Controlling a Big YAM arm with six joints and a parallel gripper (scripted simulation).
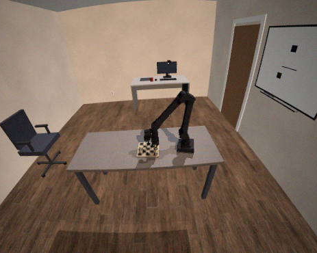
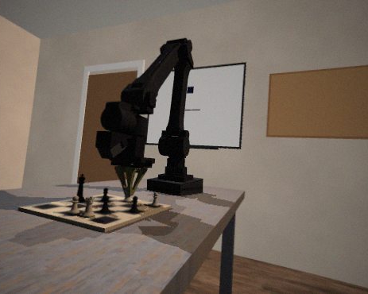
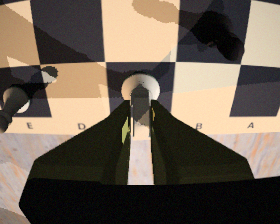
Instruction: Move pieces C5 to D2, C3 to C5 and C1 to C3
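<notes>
Right under the hand (image 1: 155, 144) (image 2: 129, 195) (image 3: 141, 104) there's a pale chess piece (image 2: 128, 198) (image 3: 140, 86), standing on the dark edge square of column C, between the D and B labels. Fingers are only a little apart, narrow but slightly open around its upper part, and I honestly can't tell if either one touches it. Off to one side of the hand, a pale pawn (image 2: 155, 200) (image 3: 15, 102) stands on column E's edge square. Across the other way, a tall dark piece (image 2: 81, 189) (image 3: 216, 35) sits one row further in, column B. Board's (image 1: 148, 156) (image 2: 104, 229) (image 3: 163, 129) flat on the worktop (image 1: 109, 150) (image 2: 67, 254) (image 3: 271, 150) below.
</notes>
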